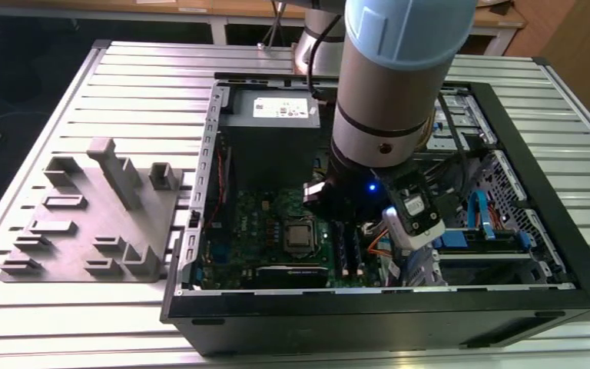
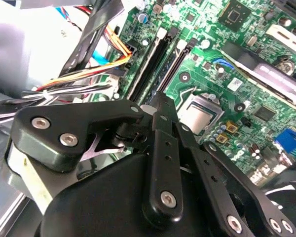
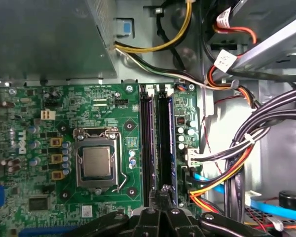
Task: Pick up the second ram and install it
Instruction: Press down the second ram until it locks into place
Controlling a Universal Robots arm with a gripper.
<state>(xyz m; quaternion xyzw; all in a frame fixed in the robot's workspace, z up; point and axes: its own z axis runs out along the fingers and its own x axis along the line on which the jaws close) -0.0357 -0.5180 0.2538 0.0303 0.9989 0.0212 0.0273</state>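
1. Silver slatted table [image 1: 59, 323] carries an open black computer case [image 1: 377, 327], and the arm [image 1: 387, 84] reaches down into the case from above.
2. At the arm's tip, the gripper [image 3: 163, 197] has its black fingers drawn together with no gap between them. Nothing can be seen clamped in them. In the second wrist view the gripper [image 2: 160, 101] points its joined tip at the near end of the memory slots.
3. Directly below and just ahead of the fingertips, the second ram [image 3: 166, 143] stands edge-up in a slot as a long, dark bluish-green strip. It runs straight away from the gripper. Whether the tips touch it, or whether it is fully seated, I cannot tell.
4. Just beside the ram, on the gripper's processor side, lies the neighbouring slot [image 3: 147, 143], parallel and equally long.
5. Further to that side sits the processor socket [image 3: 96, 163], square and silver, on the green motherboard [image 3: 39, 108].
6. On the gripper's opposite side, a cable bundle [image 3: 237, 153] of black, orange and yellow wires hangs close to the ram's slot.
7. Beyond the far end of the slots is the grey power supply [image 1: 270, 115].
8. Well apart from the gripper, outside the case, a grey holder block [image 1: 90, 223] rests on the table.
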